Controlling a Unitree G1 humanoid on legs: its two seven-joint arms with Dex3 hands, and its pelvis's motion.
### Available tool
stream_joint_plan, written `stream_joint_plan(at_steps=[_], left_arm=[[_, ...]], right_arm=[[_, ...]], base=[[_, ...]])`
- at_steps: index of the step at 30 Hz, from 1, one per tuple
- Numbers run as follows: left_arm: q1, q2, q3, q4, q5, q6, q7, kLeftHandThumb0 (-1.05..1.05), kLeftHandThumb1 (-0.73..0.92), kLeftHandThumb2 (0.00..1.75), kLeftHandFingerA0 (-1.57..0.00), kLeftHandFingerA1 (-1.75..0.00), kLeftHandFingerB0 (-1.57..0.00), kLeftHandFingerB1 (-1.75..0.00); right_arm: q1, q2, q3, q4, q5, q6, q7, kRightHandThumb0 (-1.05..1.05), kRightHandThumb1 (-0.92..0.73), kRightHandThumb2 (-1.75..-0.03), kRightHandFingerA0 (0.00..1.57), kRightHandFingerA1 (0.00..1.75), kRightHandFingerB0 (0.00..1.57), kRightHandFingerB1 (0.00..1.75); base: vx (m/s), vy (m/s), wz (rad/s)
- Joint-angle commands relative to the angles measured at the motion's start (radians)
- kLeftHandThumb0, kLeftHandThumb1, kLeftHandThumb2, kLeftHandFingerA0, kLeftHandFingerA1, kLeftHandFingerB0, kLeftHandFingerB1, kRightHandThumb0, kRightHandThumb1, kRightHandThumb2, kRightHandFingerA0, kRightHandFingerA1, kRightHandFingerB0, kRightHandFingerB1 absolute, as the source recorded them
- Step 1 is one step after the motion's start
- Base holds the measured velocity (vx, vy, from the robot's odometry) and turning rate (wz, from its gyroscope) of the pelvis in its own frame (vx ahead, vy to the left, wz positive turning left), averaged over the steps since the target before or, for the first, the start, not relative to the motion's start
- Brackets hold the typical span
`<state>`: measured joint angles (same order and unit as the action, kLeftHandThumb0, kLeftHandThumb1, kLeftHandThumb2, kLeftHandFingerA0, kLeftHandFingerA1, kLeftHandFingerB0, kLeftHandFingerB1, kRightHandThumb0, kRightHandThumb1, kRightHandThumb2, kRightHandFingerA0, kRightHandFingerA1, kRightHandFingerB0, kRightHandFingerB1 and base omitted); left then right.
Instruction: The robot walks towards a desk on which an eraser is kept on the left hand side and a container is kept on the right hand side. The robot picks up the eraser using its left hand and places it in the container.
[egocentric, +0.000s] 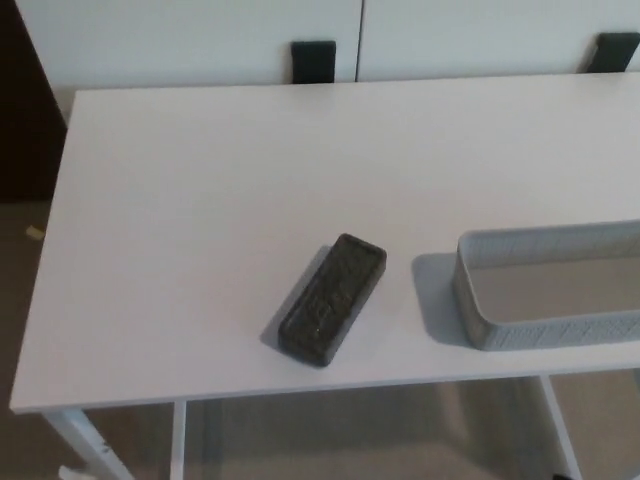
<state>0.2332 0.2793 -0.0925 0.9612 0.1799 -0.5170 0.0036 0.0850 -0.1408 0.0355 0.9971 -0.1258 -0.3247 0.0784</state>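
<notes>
White desk (200, 200) fills the head view. On it a dark eraser (332, 298) lies diagonally near the front edge, with a grey mesh container (545, 328) apart to its right. Neither robot hand shows, so their state cannot be told.

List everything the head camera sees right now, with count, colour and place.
desk: one, white, fills most of the view; white legs show below its near edge
eraser: one, black, lying diagonally near the desk's front edge, left of the container and apart from it
container: one, grey mesh, on the desk's right side, cut off by the picture's right edge, appears empty
black brackets: two, against the white panel behind the desk
floor: beige, left of and beneath the desk
robot's hands: none in view
</notes>
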Motion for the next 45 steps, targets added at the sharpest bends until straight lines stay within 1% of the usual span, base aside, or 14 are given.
stream_joint_plan(at_steps=[1,14,16,17,18,19,20,21,24,37,38,39,40,45], left_arm=[[0.015,0.003,0.014,-0.032,-0.022,-0.013,-0.036,-0.18,0.50,0.57,-0.25,-0.44,-0.17,-0.34],[0.055,0.029,-0.032,-0.106,0.086,-0.064,0.018,-0.29,0.48,0.55,-0.33,-0.47,-0.20,-0.34],[0.086,0.041,-0.078,-0.199,0.134,-0.073,0.030,-0.40,0.38,0.64,-0.33,-0.52,-0.21,-0.41],[0.099,0.037,-0.095,-0.236,0.147,-0.078,0.039,-0.28,0.27,0.82,-0.31,-0.60,-0.13,-0.51],[0.105,0.034,-0.103,-0.248,0.149,-0.087,0.044,-0.40,0.43,0.53,-0.38,-0.49,-0.27,-0.34],[0.105,0.031,-0.110,-0.243,0.143,-0.102,0.044,-0.31,0.27,0.83,-0.31,-0.62,-0.13,-0.51],[0.107,0.034,-0.109,-0.238,0.136,-0.096,0.042,-0.31,0.28,0.83,-0.30,-0.61,-0.12,-0.51],[0.104,0.036,-0.105,-0.222,0.128,-0.088,0.040,-0.43,0.37,0.68,-0.31,-0.56,-0.17,-0.44],[0.089,0.037,-0.093,-0.201,0.114,-0.063,0.035,-0.35,0.43,0.62,-0.29,-0.52,-0.18,-0.41],[0.024,0.041,0.037,-0.127,0.000,-0.004,-0.055,-0.35,0.46,0.63,-0.25,-0.47,-0.18,-0.39],[0.021,0.045,0.039,-0.123,0.006,-0.004,-0.051,-0.37,0.45,0.65,-0.25,-0.47,-0.17,-0.40],[0.018,0.045,0.041,-0.118,0.008,-0.005,-0.051,-0.38,0.45,0.65,-0.25,-0.48,-0.17,-0.40],[0.017,0.046,0.044,-0.113,0.010,-0.009,-0.053,-0.33,0.51,0.55,-0.28,-0.45,-0.19,-0.34],[0.010,0.043,0.048,-0.108,0.011,-0.006,-0.058,-0.35,0.45,0.63,-0.26,-0.47,-0.18,-0.39]], right_arm=[[0.000,-0.009,-0.002,-0.003,-0.001,-0.007,-0.011,-0.16,-0.51,-0.70,0.06,0.43,0.05,0.16],[-0.011,-0.007,0.001,-0.003,-0.007,0.006,-0.016,-0.17,-0.57,-0.58,0.08,0.40,0.00,0.26],[-0.018,-0.007,0.000,0.008,-0.006,-0.002,-0.015,-0.16,-0.57,-0.58,0.08,0.40,0.00,0.26],[-0.021,-0.007,-0.003,0.012,-0.001,0.002,-0.009,-0.16,-0.57,-0.58,0.07,0.39,0.00,0.26],[-0.022,-0.004,-0.005,0.010,0.004,0.006,-0.005,-0.12,-0.57,-0.60,0.06,0.37,0.01,0.21],[-0.022,-0.003,-0.004,0.008,0.001,0.006,-0.011,-0.14,-0.57,-0.58,0.07,0.38,0.00,0.25],[-0.022,-0.001,-0.001,0.010,-0.005,0.004,-0.020,-0.12,-0.57,-0.59,0.07,0.40,0.01,0.24],[-0.018,-0.001,0.002,0.008,-0.009,0.005,-0.025,-0.13,-0.56,-0.58,0.07,0.40,0.02,0.23],[-0.020,-0.001,0.004,0.007,-0.012,0.008,-0.031,-0.18,-0.58,-0.57,0.08,0.41,0.00,0.26],[-0.034,0.019,0.017,0.016,-0.025,0.001,-0.055,-0.15,-0.54,-0.59,0.10,0.44,0.04,0.23],[-0.036,0.021,0.020,0.015,-0.028,0.011,-0.059,-0.17,-0.39,-0.84,0.03,0.49,0.00,0.38],[-0.038,0.021,0.022,0.017,-0.029,0.013,-0.059,-0.15,-0.56,-0.59,0.11,0.42,0.03,0.24],[-0.038,0.023,0.022,0.018,-0.026,0.013,-0.058,-0.17,-0.57,-0.56,0.11,0.41,0.01,0.28],[-0.044,0.026,0.014,0.025,-0.014,0.008,-0.042,-0.14,-0.57,-0.56,0.08,0.40,0.00,0.27]], base=[[0.00,0.000,0.00],[-0.03,-0.240,0.01],[0.01,-0.115,0.00],[0.00,0.000,0.00],[0.00,0.000,0.00],[0.00,0.000,0.00],[0.00,0.000,0.00],[0.03,0.050,-0.08],[0.09,0.054,0.29],[-0.01,-0.132,0.03],[-0.10,-0.464,0.14],[-0.10,-0.434,-0.13],[-0.07,-0.323,-0.01],[-0.02,-0.079,-0.02]])
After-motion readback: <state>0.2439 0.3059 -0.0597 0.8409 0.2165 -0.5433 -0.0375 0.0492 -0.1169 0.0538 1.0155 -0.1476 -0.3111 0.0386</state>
